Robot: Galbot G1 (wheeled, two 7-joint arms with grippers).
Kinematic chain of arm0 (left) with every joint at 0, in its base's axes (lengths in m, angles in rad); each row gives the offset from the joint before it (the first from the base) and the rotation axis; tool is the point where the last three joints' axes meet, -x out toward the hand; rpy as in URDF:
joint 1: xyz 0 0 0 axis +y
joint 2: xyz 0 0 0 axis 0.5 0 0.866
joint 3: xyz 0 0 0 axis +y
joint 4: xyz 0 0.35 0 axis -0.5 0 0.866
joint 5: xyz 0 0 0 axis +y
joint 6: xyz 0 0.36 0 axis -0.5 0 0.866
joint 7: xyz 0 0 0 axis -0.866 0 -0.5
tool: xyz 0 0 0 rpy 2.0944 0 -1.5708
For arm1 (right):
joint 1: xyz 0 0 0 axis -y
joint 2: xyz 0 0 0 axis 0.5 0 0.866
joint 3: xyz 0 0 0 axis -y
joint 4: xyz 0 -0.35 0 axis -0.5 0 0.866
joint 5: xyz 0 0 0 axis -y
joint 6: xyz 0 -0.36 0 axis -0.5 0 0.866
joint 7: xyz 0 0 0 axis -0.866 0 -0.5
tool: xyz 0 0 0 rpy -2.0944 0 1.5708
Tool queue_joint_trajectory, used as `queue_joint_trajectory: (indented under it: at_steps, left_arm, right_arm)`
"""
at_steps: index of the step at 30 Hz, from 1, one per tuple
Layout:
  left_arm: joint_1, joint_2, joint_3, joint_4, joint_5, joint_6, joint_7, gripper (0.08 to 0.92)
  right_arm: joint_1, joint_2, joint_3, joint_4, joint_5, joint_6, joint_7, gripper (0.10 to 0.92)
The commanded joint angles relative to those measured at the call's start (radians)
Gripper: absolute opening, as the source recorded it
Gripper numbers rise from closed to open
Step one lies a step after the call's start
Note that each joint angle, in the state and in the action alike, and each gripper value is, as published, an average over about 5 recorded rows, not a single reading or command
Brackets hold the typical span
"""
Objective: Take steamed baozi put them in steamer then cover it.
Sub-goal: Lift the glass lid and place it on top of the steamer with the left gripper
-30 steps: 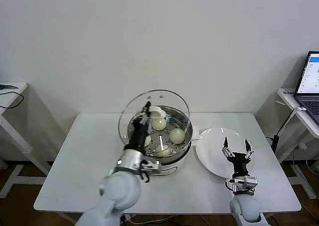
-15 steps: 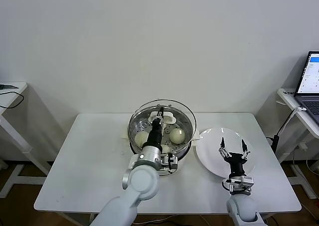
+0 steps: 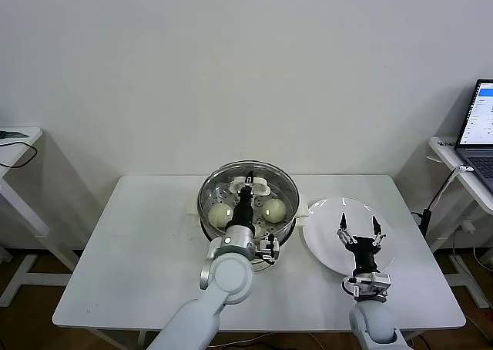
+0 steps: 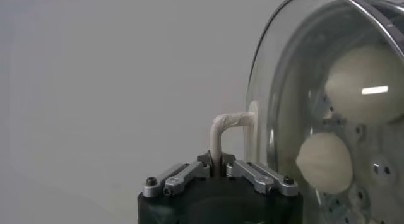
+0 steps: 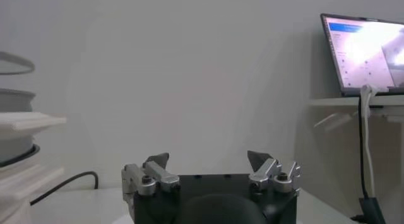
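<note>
The steel steamer (image 3: 286, 228) stands mid-table with cream-white baozi inside; two (image 3: 221, 214) (image 3: 274, 209) show through the glass, and two (image 4: 366, 74) show in the left wrist view. The clear glass cover (image 3: 231, 180) lies flat over the steamer. My left gripper (image 3: 247, 185) is shut on the cover's cream-white handle (image 4: 227, 127), right above the pot. My right gripper (image 3: 359, 231) is open and empty, held above the white plate (image 3: 327, 257); its jaws stand wide apart in the right wrist view (image 5: 208, 161).
The white table (image 3: 131, 250) carries the steamer and the plate to its right. A laptop (image 3: 479, 126) sits on a side table at far right, also in the right wrist view (image 5: 363, 52). Another side table (image 3: 15, 146) stands at far left.
My left gripper has swung the cover from tilted at the steamer's left rear down to flat over the steamer. The right gripper has barely moved.
</note>
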Motion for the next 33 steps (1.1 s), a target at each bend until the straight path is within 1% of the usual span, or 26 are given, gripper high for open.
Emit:
queue_joint_trajectory:
  at_steps: [1, 33]
  left_arm:
    - [-0.006, -0.015, -0.004, 0.034, 0.027, 0.007, 0.014, 0.194]
    - [0.010, -0.020, -0.018, 0.046, -0.049, 0.000, -0.038, 0.194]
  right_arm:
    - [0.002, -0.001, -0.001, -0.003, -0.003, 0.001, -0.001, 0.823]
    - [0.009, -0.003, 0.000, -0.007, -0.016, 0.005, -0.004, 0.823]
